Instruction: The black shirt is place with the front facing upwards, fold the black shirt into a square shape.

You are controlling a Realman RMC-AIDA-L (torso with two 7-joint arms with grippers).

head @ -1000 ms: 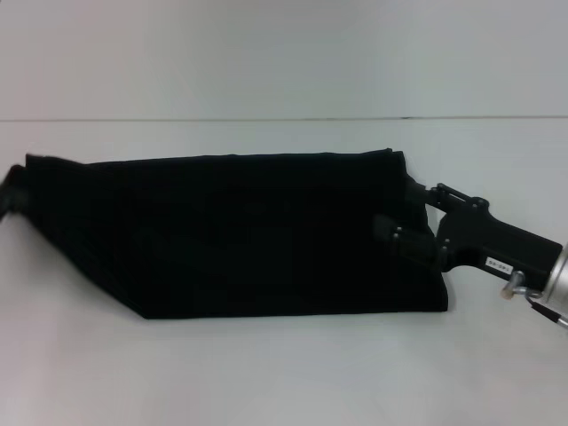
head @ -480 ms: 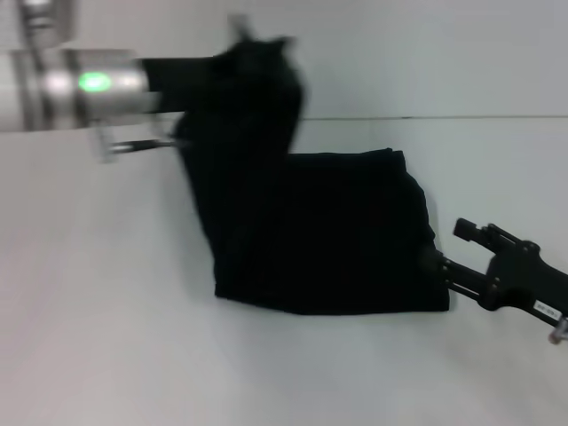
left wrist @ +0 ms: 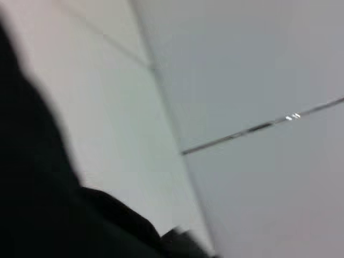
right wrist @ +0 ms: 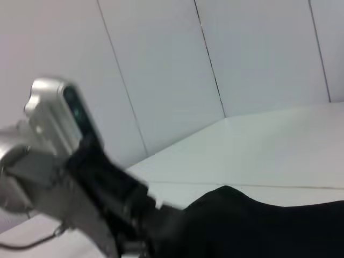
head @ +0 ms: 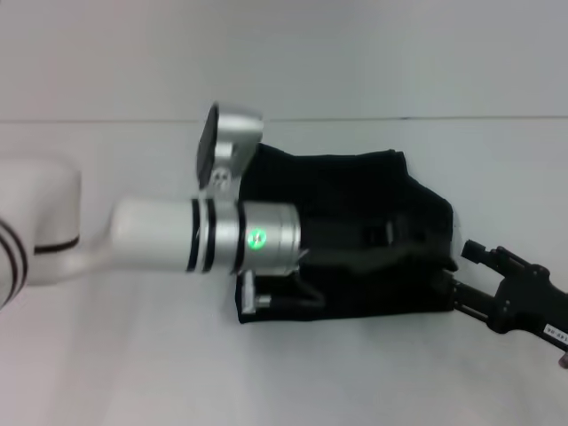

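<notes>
Left tool over black shirt at frame centre, finger state unclear, likely laying folded half flat. Right tool beside shirt's lower-right edge on counter, finger state unclear.

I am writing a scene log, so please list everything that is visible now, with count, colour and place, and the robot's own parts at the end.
black shirt: one, black, folded into a compact block on the table, centre-right in the head view; the left arm covers its left part.
table: one, white, under the shirt, filling the lower part of the head view.
wall: one, pale grey, panelled, behind the table.
left claw: one, black, over the middle of the shirt, on a white and silver arm with a green light.
right claw: one, black, at the shirt's lower right corner, low over the table.
</notes>
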